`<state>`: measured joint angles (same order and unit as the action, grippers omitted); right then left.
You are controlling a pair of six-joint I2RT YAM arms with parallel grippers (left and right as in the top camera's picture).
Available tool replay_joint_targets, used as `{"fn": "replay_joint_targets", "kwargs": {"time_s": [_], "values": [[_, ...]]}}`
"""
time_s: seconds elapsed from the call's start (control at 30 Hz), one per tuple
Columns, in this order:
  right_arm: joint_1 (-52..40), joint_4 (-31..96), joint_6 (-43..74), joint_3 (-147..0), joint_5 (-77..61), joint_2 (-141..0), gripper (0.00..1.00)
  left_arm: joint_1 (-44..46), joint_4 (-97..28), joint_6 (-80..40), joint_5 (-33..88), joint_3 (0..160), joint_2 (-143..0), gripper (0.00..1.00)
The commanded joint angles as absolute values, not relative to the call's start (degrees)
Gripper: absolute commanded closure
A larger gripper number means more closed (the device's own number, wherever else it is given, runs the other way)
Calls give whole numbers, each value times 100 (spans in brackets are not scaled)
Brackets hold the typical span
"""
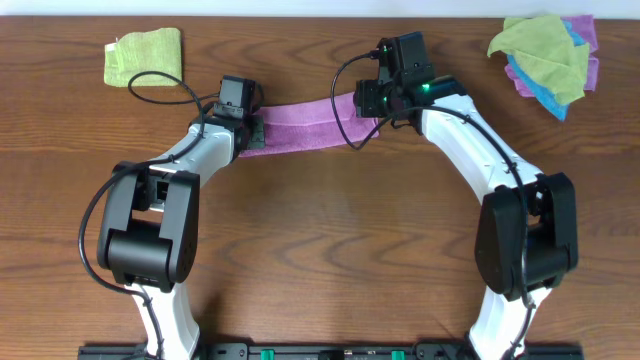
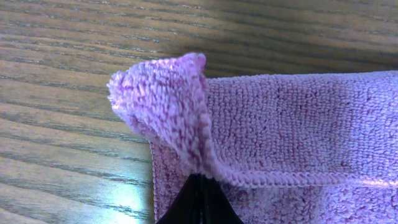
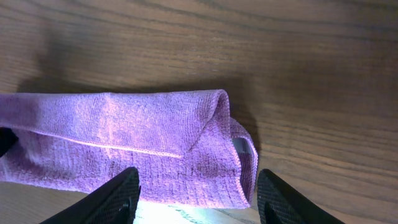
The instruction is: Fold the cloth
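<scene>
- The left gripper (image 2: 199, 186) has its two dark fingers (image 2: 185, 210) pressed together on the near hem of the cloth (image 2: 298, 130). Just above the tips, a corner of the cloth bunches up into a soft peak.
- The right gripper (image 3: 202, 199) has its fingers (image 3: 121, 196) spread wide apart. The folded end of the cloth lies on the table between them, and neither finger clearly touches it.
- Seen from overhead, the left gripper (image 1: 240, 108) is at the cloth's left end and the right gripper (image 1: 376, 98) is at its right end.
- The table (image 1: 330, 230) is brown wood with the grain running left to right. Light glares on it near the fingers, and nothing of the room beyond shows.
- The cloth (image 1: 305, 122) is a lilac-purple band, folded lengthwise. Its long axis runs left to right, with the right end tilted slightly toward the far edge.
- A folded green cloth (image 1: 145, 55) lies at the far left, well apart.
- A pile of cloths (image 1: 550, 55), green, blue and purple, lies at the far right corner.
</scene>
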<state>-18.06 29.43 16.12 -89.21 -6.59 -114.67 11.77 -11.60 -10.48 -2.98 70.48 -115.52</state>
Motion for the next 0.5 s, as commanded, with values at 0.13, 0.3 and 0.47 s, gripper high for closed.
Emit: {"fn": "replay_joint_targets", "kwargs": {"time_s": [0.13,0.3,0.47], "values": [[-1806,2963,1625,-9037,-644,-11277,38,1166,-1175,-1055,-296,7196,-11168,95],[-1806,2961,1625,-9037,-644,-11277,38,1170,-1177,-1055,-290,7212,-10777,94],[-1806,2963,1625,-9037,-646,-11277,38,1181,-1059,-1050,-276,7214,-10328,94]]}}
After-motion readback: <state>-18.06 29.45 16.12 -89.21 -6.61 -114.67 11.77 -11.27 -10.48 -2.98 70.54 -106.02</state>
